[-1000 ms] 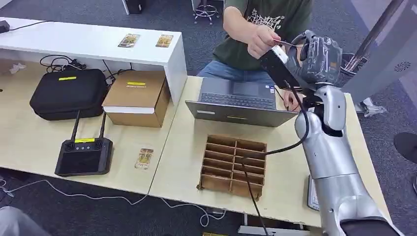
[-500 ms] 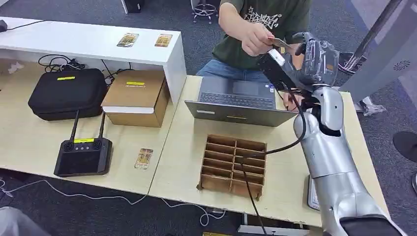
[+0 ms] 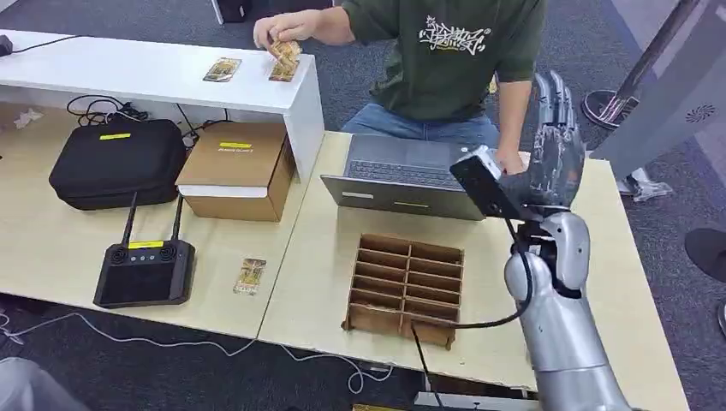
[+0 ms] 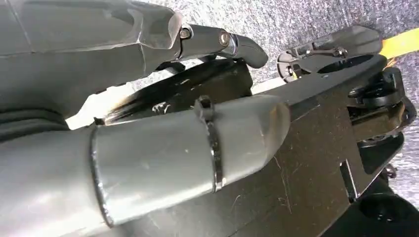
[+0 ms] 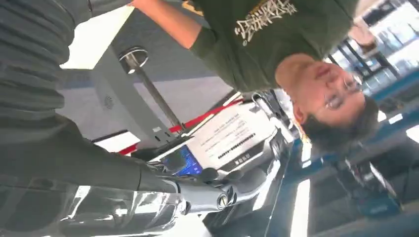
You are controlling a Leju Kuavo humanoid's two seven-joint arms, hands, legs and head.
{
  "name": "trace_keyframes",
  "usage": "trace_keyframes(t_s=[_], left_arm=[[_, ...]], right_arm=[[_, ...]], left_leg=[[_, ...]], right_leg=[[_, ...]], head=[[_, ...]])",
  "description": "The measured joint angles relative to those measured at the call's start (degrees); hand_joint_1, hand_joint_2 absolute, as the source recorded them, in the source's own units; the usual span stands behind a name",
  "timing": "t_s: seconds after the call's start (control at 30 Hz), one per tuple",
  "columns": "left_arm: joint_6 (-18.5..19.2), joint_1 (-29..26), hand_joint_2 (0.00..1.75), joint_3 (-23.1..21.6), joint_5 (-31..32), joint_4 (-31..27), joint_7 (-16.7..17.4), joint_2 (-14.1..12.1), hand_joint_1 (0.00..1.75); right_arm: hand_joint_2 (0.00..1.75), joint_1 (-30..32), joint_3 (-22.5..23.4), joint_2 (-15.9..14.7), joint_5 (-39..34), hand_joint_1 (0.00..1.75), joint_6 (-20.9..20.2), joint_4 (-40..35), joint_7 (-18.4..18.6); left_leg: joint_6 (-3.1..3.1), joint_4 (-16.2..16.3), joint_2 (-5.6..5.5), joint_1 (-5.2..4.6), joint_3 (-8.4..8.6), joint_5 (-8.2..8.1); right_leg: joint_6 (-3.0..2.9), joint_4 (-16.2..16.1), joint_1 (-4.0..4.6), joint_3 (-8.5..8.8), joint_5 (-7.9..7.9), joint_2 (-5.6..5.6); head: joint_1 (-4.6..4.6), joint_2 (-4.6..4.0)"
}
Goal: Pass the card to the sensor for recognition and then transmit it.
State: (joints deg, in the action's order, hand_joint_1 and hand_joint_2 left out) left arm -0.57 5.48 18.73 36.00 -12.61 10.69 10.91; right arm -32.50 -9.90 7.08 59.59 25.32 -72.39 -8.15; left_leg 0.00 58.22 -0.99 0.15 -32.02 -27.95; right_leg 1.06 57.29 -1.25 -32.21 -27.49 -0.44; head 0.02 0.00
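Observation:
My right hand point(image 3: 555, 145) is raised above the table's right side, fingers straight up and apart, with nothing in it; its dark fingers point(image 5: 207, 193) hold nothing in the right wrist view either. A person point(image 3: 445, 51) sits behind the laptop and holds a card point(image 3: 285, 53) over the white shelf point(image 3: 128, 73), beside another card point(image 3: 223, 69) that lies there. A third card point(image 3: 251, 276) lies on the table near the front. My left hand point(image 4: 173, 148) hangs low beside dark body parts, fingers extended, holding nothing.
An open laptop point(image 3: 411, 175) and a cardboard divider tray point(image 3: 407, 287) sit to the left of my right arm. A black case point(image 3: 120, 163), a cardboard box point(image 3: 238, 169) and a black controller with antennas point(image 3: 144, 270) are on the left table. Cables trail off the front edge.
The person took the card from my right hand and carried it left to the white shelf. My right hand came down and back a little, its fingers now straightened.

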Motion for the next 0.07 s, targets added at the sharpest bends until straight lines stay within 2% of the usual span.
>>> trace_keyframes(t_s=[0.07], left_arm=[[-0.05, -0.29, 0.00, 0.09, -0.13, 0.00, -0.20, -0.11, 0.00]], right_arm=[[1.75, 6.24, 0.75, -0.37, -1.65, 0.00, 2.81, -6.07, -1.32]], left_leg=[[0.02, 0.00, -0.02, 0.00, -0.03, -0.02]], right_leg=[[0.04, -0.02, 0.00, 0.00, -0.06, -0.03]], head=[[0.00, 0.00]])
